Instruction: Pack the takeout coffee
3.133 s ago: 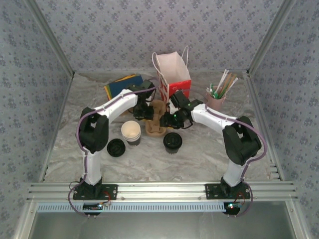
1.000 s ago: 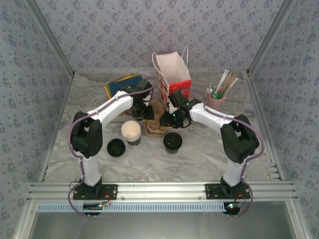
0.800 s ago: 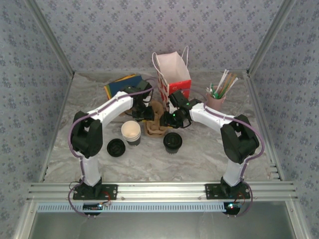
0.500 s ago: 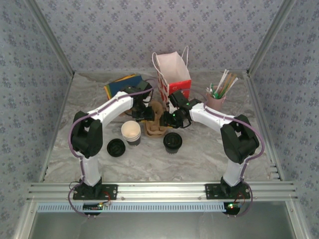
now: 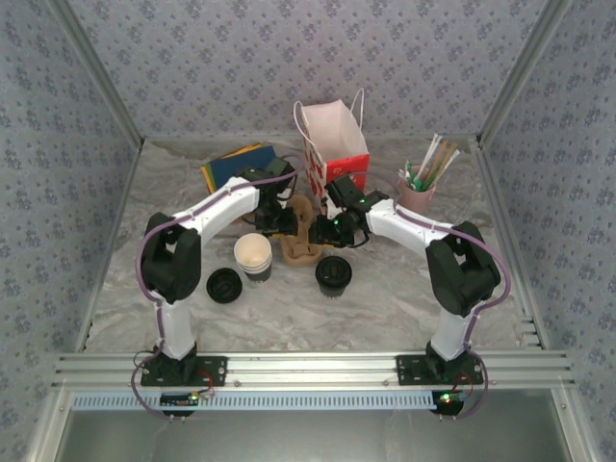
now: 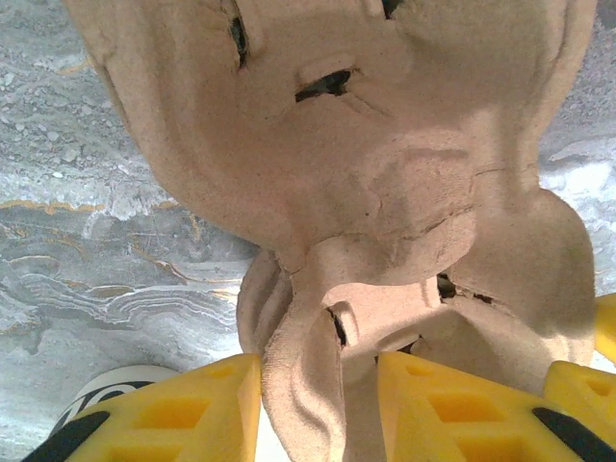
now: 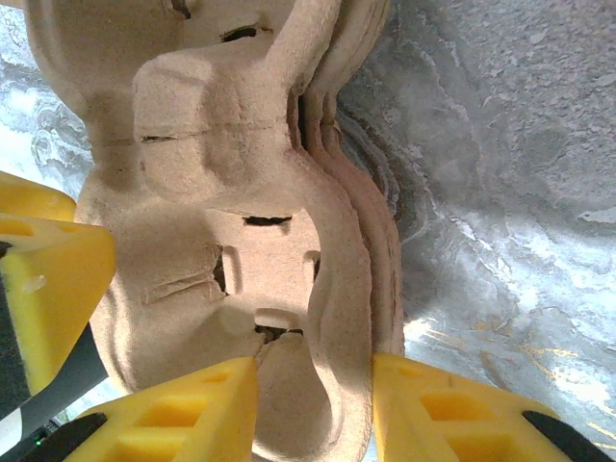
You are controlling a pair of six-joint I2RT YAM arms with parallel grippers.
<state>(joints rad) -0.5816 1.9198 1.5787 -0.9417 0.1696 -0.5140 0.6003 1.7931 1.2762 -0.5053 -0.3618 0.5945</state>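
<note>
Pulp carrier stack, one; coffee, one

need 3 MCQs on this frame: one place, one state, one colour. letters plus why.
1. Where does the pink straw holder stand?
A. far right
B. near left
C. between the arms

2. What is the right tool doing?
A. open over bare marble
B. holding a black lid
C. part open around the cup carrier stack

3. What colour are its fingers?
A. black
B. yellow
C. white

Key:
1 A, it stands at the back, right of the paper bag.
2 C, the stack's edge lies by the right finger, with a gap left to the other.
3 B, both show bright yellow in the right wrist view.
</note>
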